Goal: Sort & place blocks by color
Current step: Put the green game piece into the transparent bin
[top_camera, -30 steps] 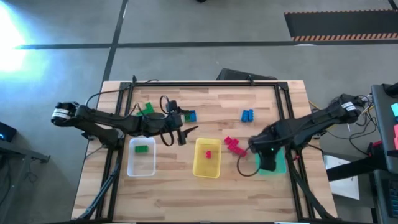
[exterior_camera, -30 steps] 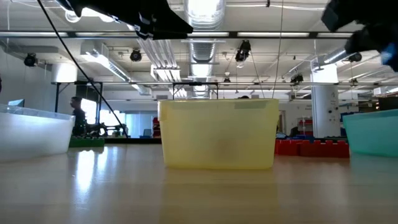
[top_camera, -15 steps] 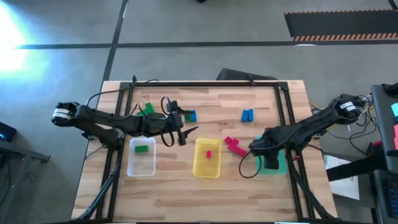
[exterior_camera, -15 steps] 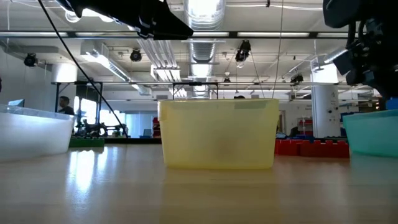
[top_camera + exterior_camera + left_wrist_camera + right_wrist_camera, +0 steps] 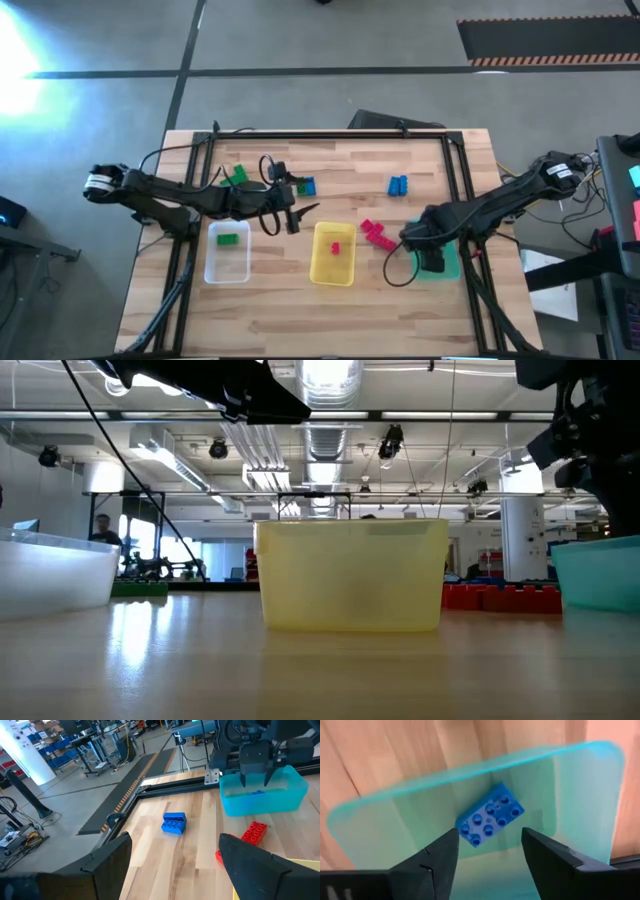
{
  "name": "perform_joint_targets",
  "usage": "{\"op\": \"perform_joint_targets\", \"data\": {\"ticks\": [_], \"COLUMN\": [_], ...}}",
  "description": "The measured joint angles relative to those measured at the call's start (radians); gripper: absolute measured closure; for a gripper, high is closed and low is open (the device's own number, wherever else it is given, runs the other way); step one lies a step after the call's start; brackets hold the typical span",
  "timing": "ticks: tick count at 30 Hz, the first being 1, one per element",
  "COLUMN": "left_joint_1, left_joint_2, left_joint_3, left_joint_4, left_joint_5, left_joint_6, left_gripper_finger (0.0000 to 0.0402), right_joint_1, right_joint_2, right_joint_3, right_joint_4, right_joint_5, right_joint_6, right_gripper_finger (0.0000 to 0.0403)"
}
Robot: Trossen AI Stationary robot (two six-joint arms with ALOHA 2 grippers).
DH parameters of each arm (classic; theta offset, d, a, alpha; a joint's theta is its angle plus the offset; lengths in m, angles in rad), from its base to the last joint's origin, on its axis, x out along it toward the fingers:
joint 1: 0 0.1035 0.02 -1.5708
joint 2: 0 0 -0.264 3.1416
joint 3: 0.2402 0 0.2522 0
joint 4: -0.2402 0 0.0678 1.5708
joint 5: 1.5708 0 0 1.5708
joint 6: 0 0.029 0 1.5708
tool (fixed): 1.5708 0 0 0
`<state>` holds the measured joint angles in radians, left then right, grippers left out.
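Blocks are spread over the wooden table (image 5: pixel 300 300) and in three trays. At the left, a green block (image 5: pixel 228 239) is seen in the clear tray (image 5: pixel 227 272), its long axis across the tray's width. Beyond that tray a green cluster (image 5: pixel 237 175) lies on the wood. The left gripper (image 5: pixel 293 212) is held between the clear tray and the yellow tray (image 5: pixel 333 272), with its fingers spread and nothing between them; a blue block (image 5: pixel 305 186) lies just beyond it.

A small red block (image 5: pixel 335 247) is seen in the yellow tray. Further right, red-pink blocks (image 5: pixel 376 233) lie on the wood between the yellow and teal trays, their row running diagonally. A blue pair (image 5: pixel 398 185) lies beyond them — studs up, well apart from the trays.

The right gripper (image 5: pixel 489 851) is held over the teal tray (image 5: pixel 580 800), fingers parted, gripping nothing. On the tray floor below it lies a blue brick (image 5: pixel 490 821) — two rows of four studs, face up, its long axis diagonal to the tray's walls.
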<state>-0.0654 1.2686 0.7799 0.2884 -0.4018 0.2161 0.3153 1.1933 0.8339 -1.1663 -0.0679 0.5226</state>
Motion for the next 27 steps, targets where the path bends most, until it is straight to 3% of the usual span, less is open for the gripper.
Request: {"op": "perform_joint_targets", "data": {"ticks": [7, 13, 22, 27], "left_joint_1": [0.0, 0.0, 0.0, 0.0], "left_joint_2": [0.0, 0.0, 0.001, 0.001], "left_joint_3": [0.0, 0.0, -0.001, -0.002], "left_joint_4": [-0.017, -0.028, -0.047, -0.094], "left_joint_5": [0.0, 0.0, -0.008, -0.095], "left_joint_6": [-0.046, -0.054, -0.167, -0.276], "left_gripper_finger": [0.012, 0.012, 0.012, 0.012], "right_joint_1": [0.001, 0.001, 0.001, 0.001], "right_joint_2": [-0.001, -0.007, -0.049, -0.089], "right_joint_3": [0.101, 0.178, 0.105, -0.004], "right_joint_4": [-0.002, 0.055, 0.485, 0.783], "right_joint_5": [0.107, 0.332, 0.48, 0.515], "right_joint_6": [0.065, -0.04, -0.375, -0.572], "right_gripper_finger": [0.0218, 0.0248, 0.0304, 0.0336]}}
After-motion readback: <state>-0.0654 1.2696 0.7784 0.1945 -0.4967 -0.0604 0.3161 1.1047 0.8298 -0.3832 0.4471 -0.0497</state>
